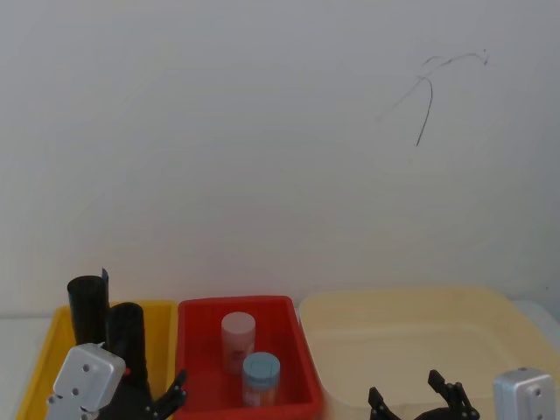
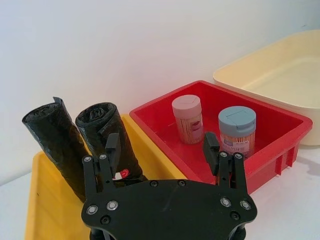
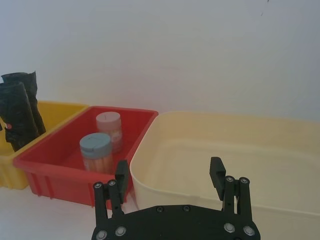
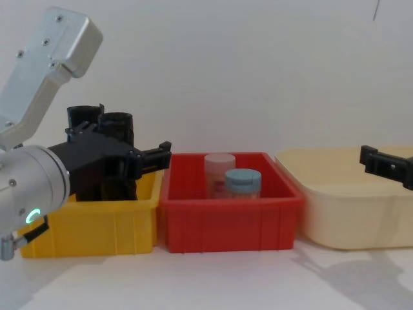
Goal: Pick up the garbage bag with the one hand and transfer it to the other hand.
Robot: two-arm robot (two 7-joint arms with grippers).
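Observation:
The garbage bag (image 2: 102, 132), a black roll with a small red-and-white sticker low on its side, stands upright in the yellow bin (image 2: 45, 205) beside a second plain black roll (image 2: 52, 142). My left gripper (image 2: 161, 150) is open and hovers just in front of the bag, one finger (image 2: 112, 147) lined up with the sticker and touching nothing. In the head view the bag (image 1: 127, 332) rises just behind the left wrist. My right gripper (image 3: 169, 172) is open and holds nothing, at the near rim of the cream tub (image 3: 235, 150).
A red bin (image 2: 280, 145) between the yellow bin and the tub holds a pink-lidded jar (image 2: 187, 117) and a blue-lidded jar (image 2: 236, 130). A white wall stands close behind all three containers. White table surface lies in front of them.

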